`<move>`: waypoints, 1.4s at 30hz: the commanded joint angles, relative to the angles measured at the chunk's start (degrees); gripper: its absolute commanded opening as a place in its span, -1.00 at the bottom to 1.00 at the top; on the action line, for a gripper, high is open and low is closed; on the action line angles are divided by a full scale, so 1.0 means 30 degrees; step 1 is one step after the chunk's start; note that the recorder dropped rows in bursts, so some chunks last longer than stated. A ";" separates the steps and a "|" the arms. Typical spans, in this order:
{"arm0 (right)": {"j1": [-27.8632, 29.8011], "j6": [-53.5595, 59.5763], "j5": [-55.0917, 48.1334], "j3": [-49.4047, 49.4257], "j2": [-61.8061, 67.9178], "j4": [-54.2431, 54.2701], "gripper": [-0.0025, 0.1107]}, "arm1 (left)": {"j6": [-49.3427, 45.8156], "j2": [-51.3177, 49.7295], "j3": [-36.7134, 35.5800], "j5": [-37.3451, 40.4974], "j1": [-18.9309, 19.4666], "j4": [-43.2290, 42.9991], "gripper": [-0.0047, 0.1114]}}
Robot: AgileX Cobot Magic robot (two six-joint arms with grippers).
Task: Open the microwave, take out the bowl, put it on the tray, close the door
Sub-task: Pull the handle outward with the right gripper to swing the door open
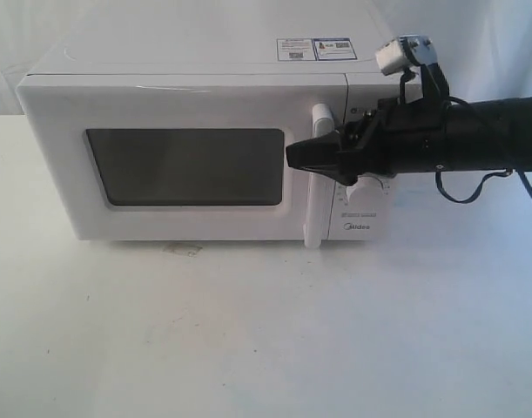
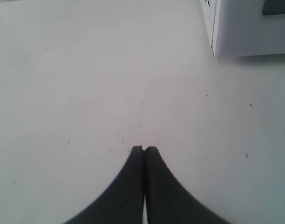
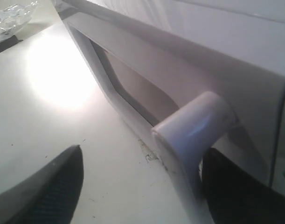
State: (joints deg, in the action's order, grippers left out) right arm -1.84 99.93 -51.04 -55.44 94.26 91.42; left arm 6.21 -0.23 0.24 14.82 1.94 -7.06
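Nearest, the left gripper (image 2: pixel 143 149) hangs over the bare table (image 2: pixel 86 84) with its fingers pressed together, holding nothing, and a lower corner of the microwave (image 1: pixel 196 87) lies just ahead of it. It braces nothing, so a hard tug on the door could drag the whole oven across the smooth tabletop.

Further in, the right gripper (image 1: pixel 293 155) stands spread wide, one finger on either side of the vertical bar handle (image 3: pixel 193 135), not yet clamped. The bar is glossy and rounded. A shallow or off-centre close would likely slip off it. A straight pull, rather than one following the hinge arc, could twist the fingers free.

Behind that, the door (image 1: pixel 57 174) sits flush and closed. The bowl cannot be seen, because the dark window (image 1: pixel 187 165) shows nothing inside, so its place on the turntable is unknown and a jolt might shift it. No tray appears in any view
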 commanded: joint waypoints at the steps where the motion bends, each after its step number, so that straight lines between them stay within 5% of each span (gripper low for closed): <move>1: 0.0245 0.1210 0.3844 -0.1101 -0.0389 0.2841 0.14 | -0.0018 0.0076 -0.0080 -0.0065 0.0061 0.0155 -0.92; 24: -0.1651 0.0389 0.7505 -0.1066 -0.0925 0.2719 -0.08 | -0.0018 0.0076 -0.0080 -0.0065 0.0061 0.0155 -0.92; 29: -0.1651 0.0389 0.7626 -0.1066 -0.0925 0.2841 -0.39 | -0.0018 0.0076 -0.0080 -0.0065 0.0061 0.0155 -0.92; 34: -0.1651 0.0651 0.7842 -0.1066 -0.0897 0.2323 -0.96 | -0.0018 0.0076 -0.0080 -0.0065 0.0061 0.0155 -0.92; 42: -0.1651 0.1017 0.2712 -0.1041 -0.0897 0.1797 -0.96 | -0.0018 0.0076 -0.0080 -0.0065 0.0061 0.0155 -0.92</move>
State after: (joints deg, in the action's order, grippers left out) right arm -7.46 95.16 -36.50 -55.50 90.97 93.67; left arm 6.21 -0.23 0.24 14.82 1.94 -7.06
